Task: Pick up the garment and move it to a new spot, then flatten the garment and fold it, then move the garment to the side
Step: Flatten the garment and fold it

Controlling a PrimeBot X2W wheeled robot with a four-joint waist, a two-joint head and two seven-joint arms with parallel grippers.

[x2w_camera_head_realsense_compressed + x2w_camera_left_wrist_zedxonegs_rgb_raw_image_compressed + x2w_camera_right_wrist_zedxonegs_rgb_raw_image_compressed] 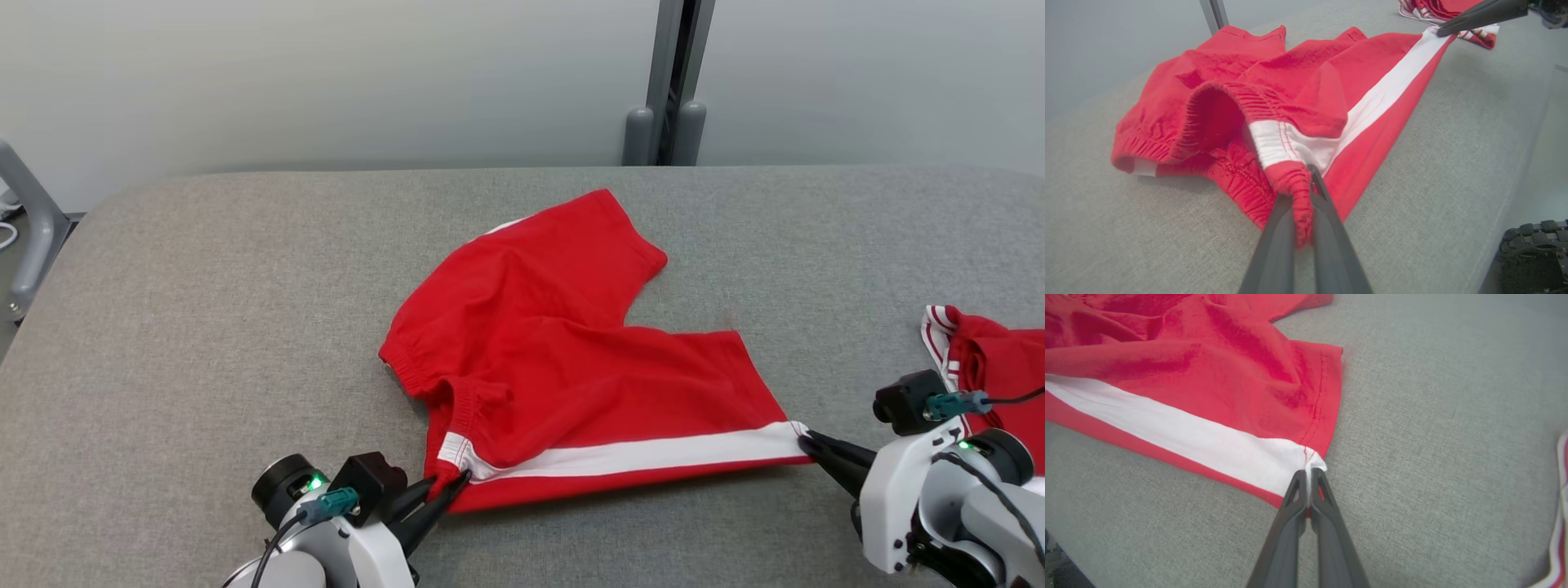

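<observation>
Head view: status? Where's the garment? (spotter)

Me: Red shorts (pixel 563 343) are mid-table (pixel 204 327), spread but rumpled, nearer the table's front edge than its back. I'm holding both ends of the side w/ the white stripe (pixel 653 453).

Spotter: Grips?

Me: Left gripper (pixel 461 480) is pressed together on the waistband (pixel 1224 102) corner. Left wrist view shows a roll of red elastic pinched btwn the fingers. Right gripper (pixel 804 443) is clamped on the leg hem (pixel 1327 396) corner, right where the stripe ends. Right wrist view shows the tips closed on it, no gap.

Spotter: Why those two pts?

Me: They're the ends of one side seam. The stripe runs nearly straight btwn the grippers, roughly along the table's front edge, so I reckon that edge is lightly taut. That should let me drag or lift w/o it bunching. The other leg lies slack and creased toward the table's back, and the waistband gapes open.

Spotter: Stage?

Me: Prob moving or flattening; no fold made yet. Next move needs both arms going together at the same pace, else a corner could slip, esp. the left w/ that bulky elastic.

Spotter: Obstacles?

Me: Second red garment (pixel 996 359) w/ striped trim at the table's right end, near my right arm. I'd steer clear so it doesn't snag.
</observation>
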